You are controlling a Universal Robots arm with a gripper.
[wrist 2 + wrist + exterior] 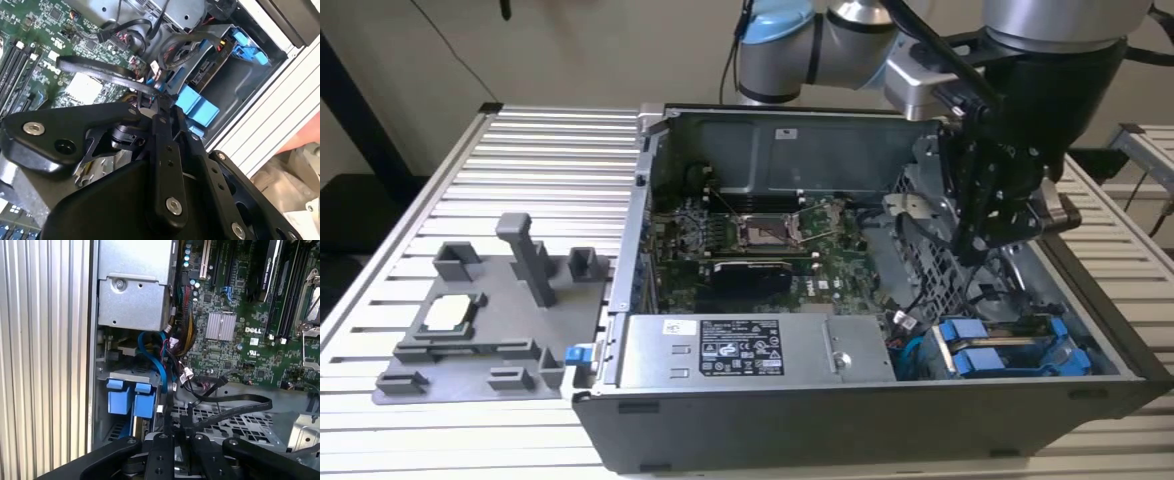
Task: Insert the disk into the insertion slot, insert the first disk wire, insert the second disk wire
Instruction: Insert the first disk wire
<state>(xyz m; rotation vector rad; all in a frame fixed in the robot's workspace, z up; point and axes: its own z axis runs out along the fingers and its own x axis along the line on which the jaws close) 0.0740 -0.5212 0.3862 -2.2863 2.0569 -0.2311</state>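
Observation:
The disk (pixel 985 352), in its bright blue carrier, sits inside the insertion slot (pixel 127 374) at the near corner of the case on the exterior view's right. Both wrist views show its two blue tabs (pixel 197 107) (pixel 131 399). My gripper (pixel 983 240) reaches down into the case just above the drive cage. Its black fingers (pixel 162 150) are shut on a thin black disk wire (pixel 240 405), which loops away over the perforated cage. In the second wrist view the same wire (pixel 100 70) runs from the fingertips across the motherboard. I cannot tell which of the two disk wires it is.
A grey power-supply box (pixel 734 350) lies along the case's near wall, beside the disk. A bundle of blue, red and black cables (pixel 170 347) hangs between them. The green motherboard (pixel 747 240) fills the case's middle. A grey fixture plate (pixel 480 320) lies on the slatted table (pixel 547 160).

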